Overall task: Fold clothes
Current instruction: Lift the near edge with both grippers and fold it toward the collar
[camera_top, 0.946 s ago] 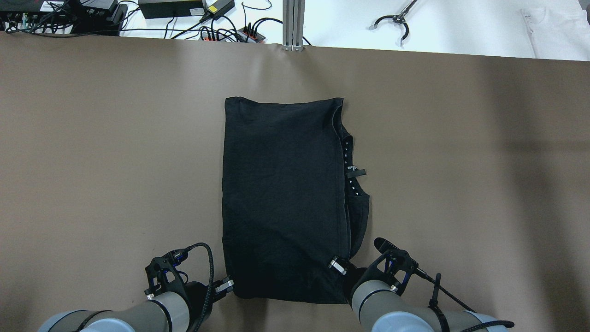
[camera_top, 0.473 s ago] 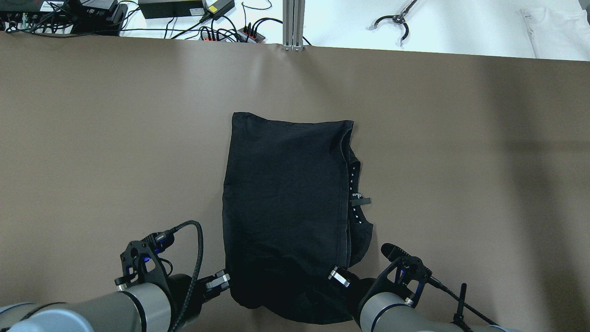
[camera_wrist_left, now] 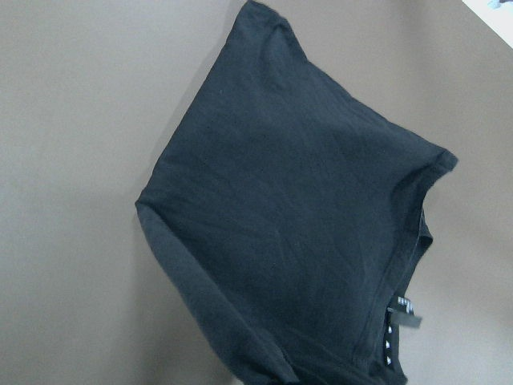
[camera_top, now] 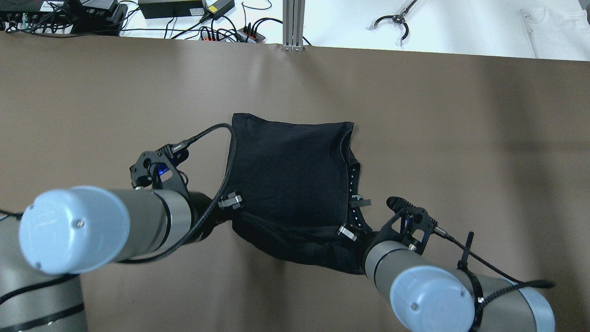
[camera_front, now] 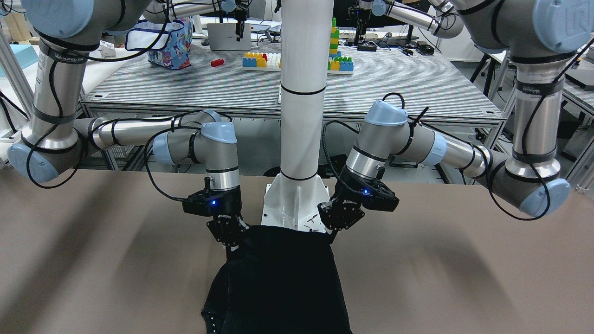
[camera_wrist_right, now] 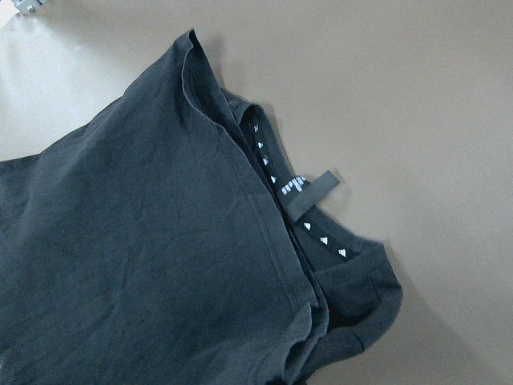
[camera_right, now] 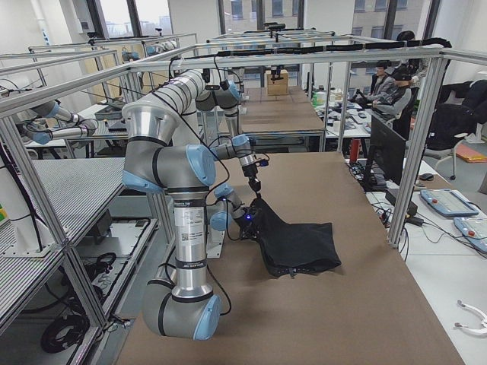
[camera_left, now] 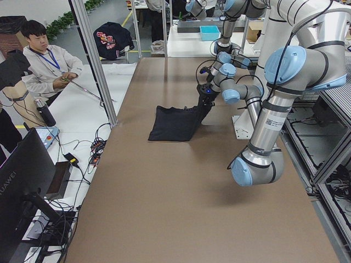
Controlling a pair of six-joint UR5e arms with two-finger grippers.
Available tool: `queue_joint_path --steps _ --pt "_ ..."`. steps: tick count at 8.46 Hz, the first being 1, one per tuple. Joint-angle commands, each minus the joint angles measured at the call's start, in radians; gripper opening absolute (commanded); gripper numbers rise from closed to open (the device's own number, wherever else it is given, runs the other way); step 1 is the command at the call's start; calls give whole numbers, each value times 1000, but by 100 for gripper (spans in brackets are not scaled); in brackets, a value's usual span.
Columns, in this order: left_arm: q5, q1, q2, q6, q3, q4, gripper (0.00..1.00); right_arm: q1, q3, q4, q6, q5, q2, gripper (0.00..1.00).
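Observation:
The black garment [camera_top: 290, 170] lies on the brown table [camera_top: 92, 115], its near edge lifted and bunched. My left gripper [camera_top: 229, 203] is shut on the near left corner. My right gripper [camera_top: 346, 232] is shut on the near right corner, beside the collar with its tag [camera_top: 360, 202]. In the front-facing view the left gripper [camera_front: 332, 232] and right gripper [camera_front: 230, 241] pinch the raised edge of the garment [camera_front: 283, 283]. Both wrist views show the garment [camera_wrist_left: 296, 233] [camera_wrist_right: 144, 265] below; the fingers are out of frame.
The white pillar [camera_front: 301, 93] and its base plate [camera_front: 297, 208] stand just behind the grippers. Cables and power bricks [camera_top: 170, 9] lie beyond the table's far edge, with a white cloth [camera_top: 557, 27] at the far right. An operator [camera_left: 46, 60] sits beside the table.
Both grippers have risen and moved forward with the garment's near edge, carrying it over the rest of the cloth. The visible flat part is shorter.

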Motion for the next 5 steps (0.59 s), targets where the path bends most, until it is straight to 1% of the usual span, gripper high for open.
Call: queue_joint_path --steps 1,2,3,4,5 --pt "-105 -182 -119 134 207 31 0 160 -132 -39 -58 46 126 0" --pt "-118 -224 -157 170 292 25 0 185 -175 -33 -70 46 150 0" --pt "-118 -246 -188 191 365 18 0 196 -224 -27 -70 45 182 0" --pt "-118 -258 -237 219 465 15 0 214 -287 -27 -70 45 219 0" --pt "-117 -276 -269 262 534 -7 0 229 -344 -25 -75 43 250 0"
